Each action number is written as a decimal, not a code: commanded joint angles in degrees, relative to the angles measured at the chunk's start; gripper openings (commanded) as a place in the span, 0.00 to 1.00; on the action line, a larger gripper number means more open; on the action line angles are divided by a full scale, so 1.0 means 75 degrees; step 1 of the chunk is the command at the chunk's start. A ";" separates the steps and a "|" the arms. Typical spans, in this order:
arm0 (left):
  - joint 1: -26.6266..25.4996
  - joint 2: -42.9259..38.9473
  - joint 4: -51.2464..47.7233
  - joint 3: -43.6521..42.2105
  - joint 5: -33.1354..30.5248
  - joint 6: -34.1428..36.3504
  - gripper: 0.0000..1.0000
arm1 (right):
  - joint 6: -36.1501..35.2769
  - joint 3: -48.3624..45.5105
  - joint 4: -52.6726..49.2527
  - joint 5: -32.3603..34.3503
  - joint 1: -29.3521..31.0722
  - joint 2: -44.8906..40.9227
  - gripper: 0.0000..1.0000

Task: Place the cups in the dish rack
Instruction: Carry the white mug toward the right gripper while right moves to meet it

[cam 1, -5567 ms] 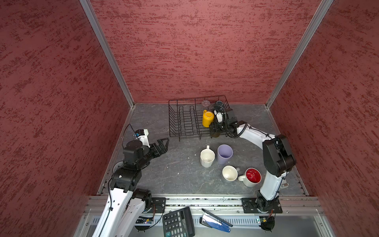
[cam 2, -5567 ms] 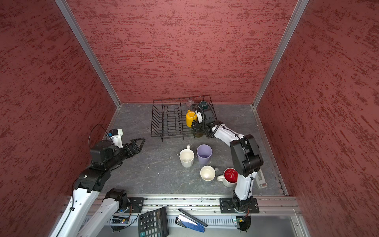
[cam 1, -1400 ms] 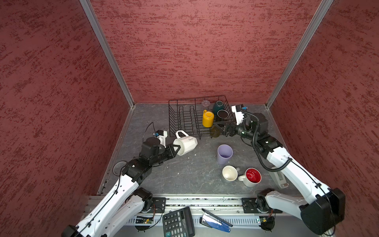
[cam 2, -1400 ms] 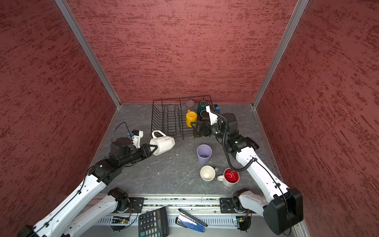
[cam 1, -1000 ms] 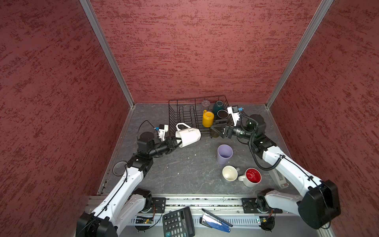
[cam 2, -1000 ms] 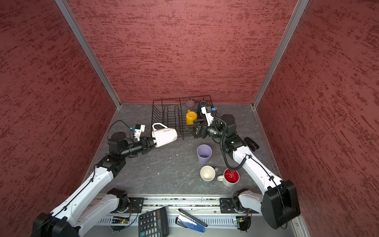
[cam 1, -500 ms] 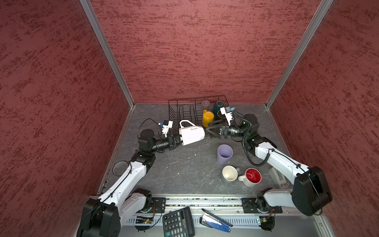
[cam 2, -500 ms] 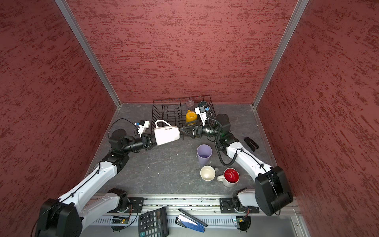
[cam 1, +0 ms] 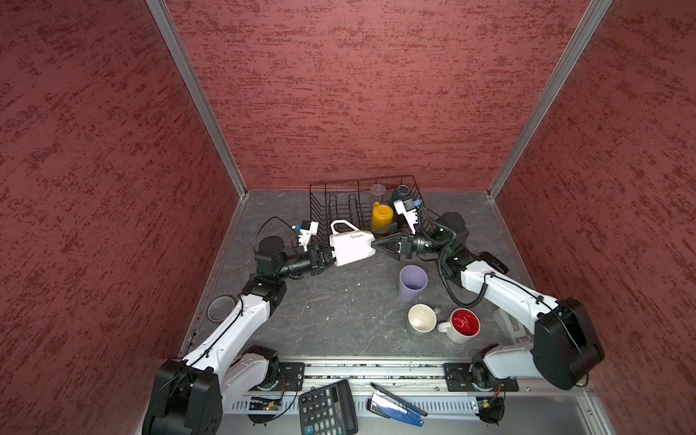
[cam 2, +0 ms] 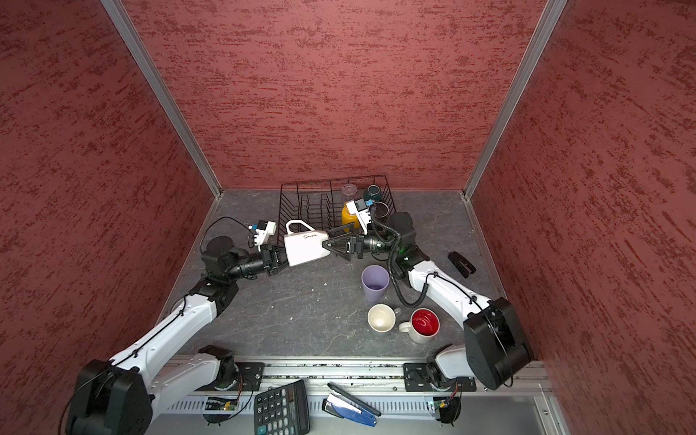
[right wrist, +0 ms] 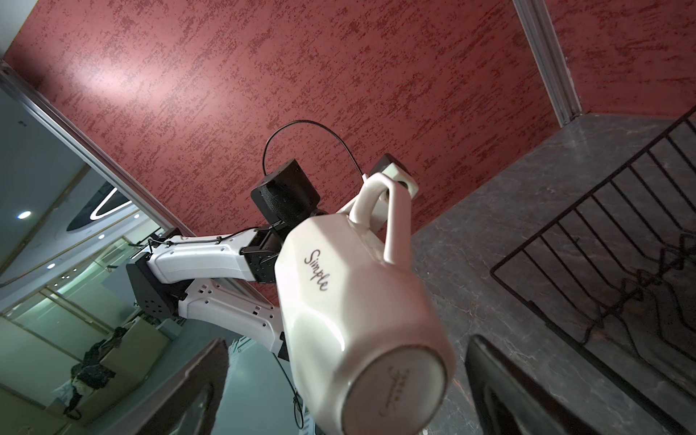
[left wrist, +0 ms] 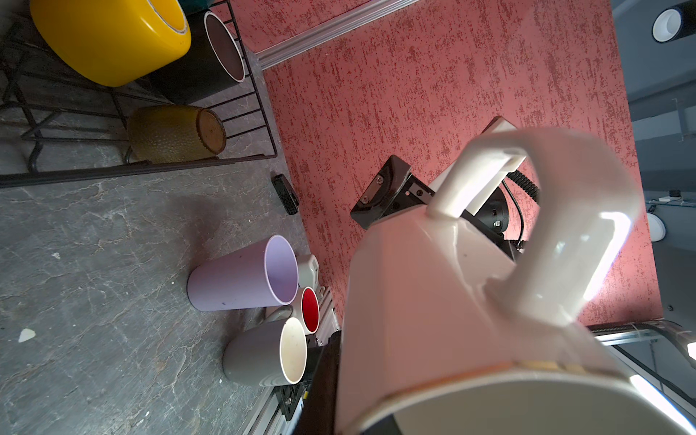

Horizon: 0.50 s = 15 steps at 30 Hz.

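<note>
We see the left gripper (cam 1: 328,260) pinching the rim of the white mug (cam 1: 352,246). The mug hangs sideways in the air, handle up, just in front of the dish rack (cam 1: 320,205). The right gripper (cam 1: 377,238) is spread wide with its jaws straddling the mug's base, and as far as we can tell it is not clamped yet.

We read this as a mid-air handover.

Risks:
- The left lets go before the right closes, so the mug drops to the tabletop (cam 1: 339,312).
- The glossy tapered base slides out of the right jaws.
- A skewed close twists the mug against the rim pinch.

Further right, the lavender tumbler (cam 1: 412,282), grey mug (cam 1: 422,318) and red-inside mug (cam 1: 465,324) stand on the tabletop, not yet loaded.
</note>
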 commanded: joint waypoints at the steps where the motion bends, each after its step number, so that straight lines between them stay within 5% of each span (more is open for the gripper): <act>1: 0.0054 -0.0071 0.0768 0.0335 0.0217 -0.0077 0.00 | -0.0174 0.0262 -0.0082 0.0106 0.0198 0.0081 0.99; 15: 0.0053 0.0034 0.0765 0.0313 0.0167 -0.0120 0.00 | -0.0170 0.0551 -0.0060 0.0269 0.0764 0.0622 0.97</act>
